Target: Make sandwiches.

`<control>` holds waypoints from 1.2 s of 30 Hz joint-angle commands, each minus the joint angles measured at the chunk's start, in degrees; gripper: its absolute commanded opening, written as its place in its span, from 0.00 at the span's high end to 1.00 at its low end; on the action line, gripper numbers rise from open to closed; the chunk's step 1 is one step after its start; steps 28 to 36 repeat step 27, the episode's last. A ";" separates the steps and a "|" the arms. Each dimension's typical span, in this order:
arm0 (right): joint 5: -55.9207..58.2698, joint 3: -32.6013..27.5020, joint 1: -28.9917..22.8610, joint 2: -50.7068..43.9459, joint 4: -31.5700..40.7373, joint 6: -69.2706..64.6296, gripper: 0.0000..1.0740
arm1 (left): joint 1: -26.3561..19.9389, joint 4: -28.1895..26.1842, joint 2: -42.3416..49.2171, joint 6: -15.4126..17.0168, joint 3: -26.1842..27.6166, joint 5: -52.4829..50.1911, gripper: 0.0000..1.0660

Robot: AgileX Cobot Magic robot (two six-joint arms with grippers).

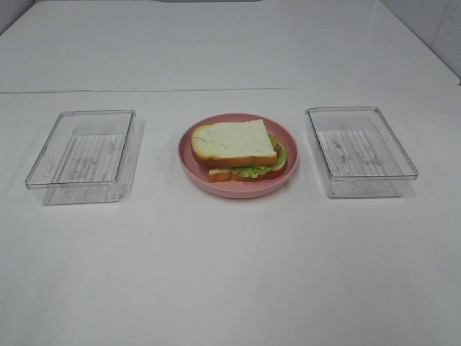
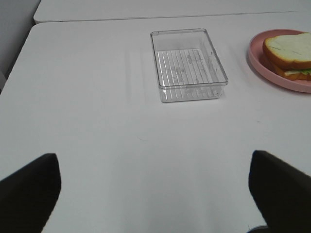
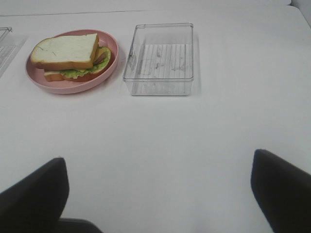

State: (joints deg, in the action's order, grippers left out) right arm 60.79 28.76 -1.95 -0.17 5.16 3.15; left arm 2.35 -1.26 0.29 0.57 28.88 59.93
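Here, nearest me, the left fingers (image 2: 29, 189) and right fingers (image 3: 34, 194) are spread wide over bare white worktop (image 1: 230, 274), holding nothing. Farther out sits the round pink plate (image 1: 193, 167), carrying the stacked toy sandwich (image 1: 236, 148): bread, green lettuce, bread. A clear plastic rectangular tray (image 1: 83, 155) flanks the plate on its left, another (image 1: 360, 150) on its right, both apart from it.
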 commanded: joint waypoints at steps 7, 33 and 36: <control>-0.63 -0.06 0.17 -1.09 0.34 0.52 0.11 | -3.21 -3.67 1.26 -0.11 -0.29 -0.74 0.08; -0.63 -0.06 0.17 -1.09 0.34 0.52 0.11 | -2.92 -3.72 1.20 -0.17 -0.29 -0.74 0.08; -0.63 -0.06 0.17 -1.09 0.34 0.52 0.11 | -2.92 -3.72 1.20 -0.17 -0.29 -0.74 0.08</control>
